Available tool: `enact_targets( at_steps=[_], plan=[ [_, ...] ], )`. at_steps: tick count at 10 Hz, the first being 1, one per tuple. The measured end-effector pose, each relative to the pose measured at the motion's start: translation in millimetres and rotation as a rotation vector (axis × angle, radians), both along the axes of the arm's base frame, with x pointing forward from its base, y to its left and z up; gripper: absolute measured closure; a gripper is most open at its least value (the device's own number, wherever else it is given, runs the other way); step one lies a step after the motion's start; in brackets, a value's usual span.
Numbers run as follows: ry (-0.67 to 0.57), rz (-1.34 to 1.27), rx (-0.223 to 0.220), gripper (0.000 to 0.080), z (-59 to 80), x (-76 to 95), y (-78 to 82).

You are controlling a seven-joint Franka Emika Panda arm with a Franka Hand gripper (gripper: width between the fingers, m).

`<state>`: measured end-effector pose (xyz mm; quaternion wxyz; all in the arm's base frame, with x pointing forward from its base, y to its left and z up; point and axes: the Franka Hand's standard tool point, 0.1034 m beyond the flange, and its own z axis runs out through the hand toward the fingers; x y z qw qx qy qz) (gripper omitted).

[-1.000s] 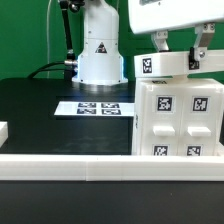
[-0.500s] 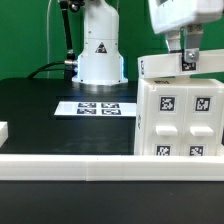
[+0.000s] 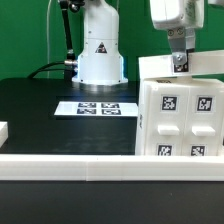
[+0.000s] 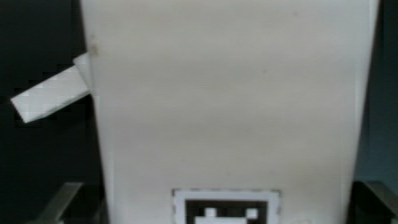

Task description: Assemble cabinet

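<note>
The cabinet [image 3: 180, 120], a large white box with square black-and-white tags on its front, stands at the exterior view's right. A flat white top panel [image 3: 160, 68] lies on top of it. My gripper [image 3: 180, 62] comes down from above and is shut on this panel. In the wrist view the panel [image 4: 222, 100] fills most of the picture, with a tag [image 4: 228, 207] near my gripper [image 4: 214, 205]. A dark finger [image 4: 59, 200] shows at each side edge of the panel. The cabinet's inside is hidden.
The marker board [image 3: 95, 107] lies on the black table before the robot base [image 3: 100, 50]. A white rail [image 3: 70, 165] runs along the front edge. A small white block [image 3: 3, 130] sits at the far left. A slanted white piece [image 4: 54, 92] shows beside the panel.
My gripper has moved to the exterior view's right over the cabinet. The top panel shifted with it, and the tag on its left end no longer shows.
</note>
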<state>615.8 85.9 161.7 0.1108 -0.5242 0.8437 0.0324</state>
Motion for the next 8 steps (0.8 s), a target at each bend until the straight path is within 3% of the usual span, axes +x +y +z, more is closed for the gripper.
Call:
enact_targets(
  at_steps=[1,2,3,8],
  plan=[
    [-0.001,0.002,0.005,0.0239,-0.2,-0.2,1.7],
    [-0.005,0.026,0.004,0.0073,0.2,-0.3,2.8],
    [-0.013,0.03,0.005,0.0023,4.7,0.7,4.0],
    [-0.092,0.034,0.046,0.0002,45.7,10.0,8.3]
  ],
)
